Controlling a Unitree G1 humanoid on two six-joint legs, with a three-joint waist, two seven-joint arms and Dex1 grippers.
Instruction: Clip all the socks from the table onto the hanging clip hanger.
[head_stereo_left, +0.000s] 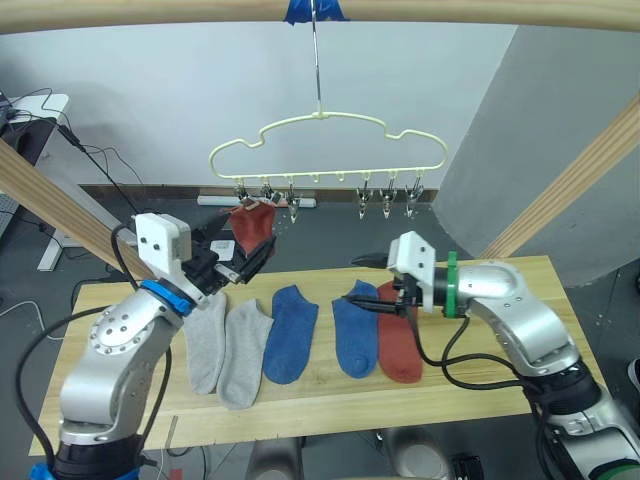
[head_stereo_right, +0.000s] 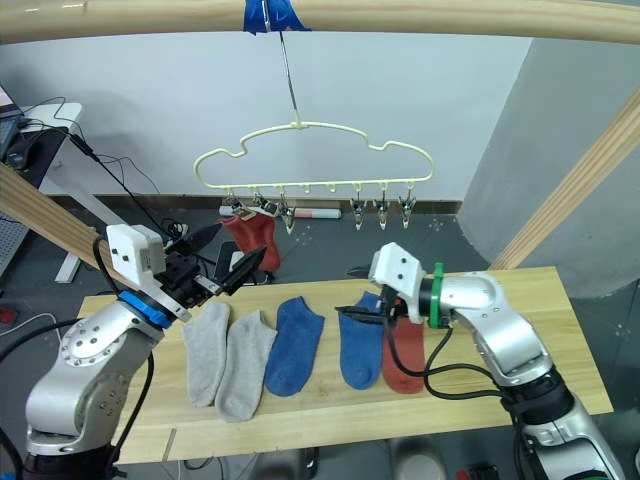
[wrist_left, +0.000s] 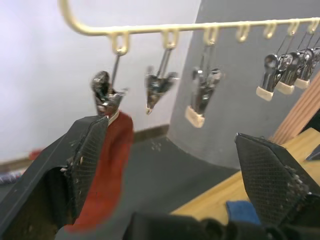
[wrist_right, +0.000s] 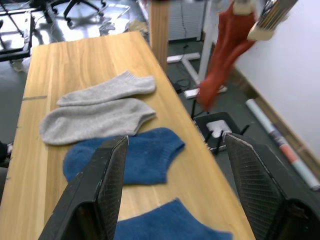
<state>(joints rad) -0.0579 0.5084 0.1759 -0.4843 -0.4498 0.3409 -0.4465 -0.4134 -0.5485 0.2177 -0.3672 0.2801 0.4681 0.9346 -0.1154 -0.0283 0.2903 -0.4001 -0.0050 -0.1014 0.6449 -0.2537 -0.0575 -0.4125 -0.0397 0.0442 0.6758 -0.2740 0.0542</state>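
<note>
one rust-red sock (head_stereo_left: 252, 228) hangs from the leftmost clip of the clip hanger (head_stereo_left: 327, 148), and the spread left pincer (head_stereo_left: 252, 262) is raised just beside it. five socks lie in a row on the counter (head_stereo_left: 520, 275): two grey (head_stereo_left: 227, 345), two blue (head_stereo_left: 291, 332) and one rust-red (head_stereo_left: 398, 345). the right pincer (head_stereo_left: 362, 300), partly open, hovers low over the right-hand blue sock (head_stereo_left: 354, 334).

rust sock (head_stereo_left: 252, 226) clipped on clip hanger (head_stereo_left: 325, 150) (leftmost) | five socks (head_stereo_left: 290, 333) flat on table (head_stereo_left: 500, 375)

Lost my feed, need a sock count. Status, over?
Left gripper open, empty, by the hung rust-red sock. Right gripper open over the table. Five socks still down; five clips free on the clip hanger. Nothing blocking.
</note>
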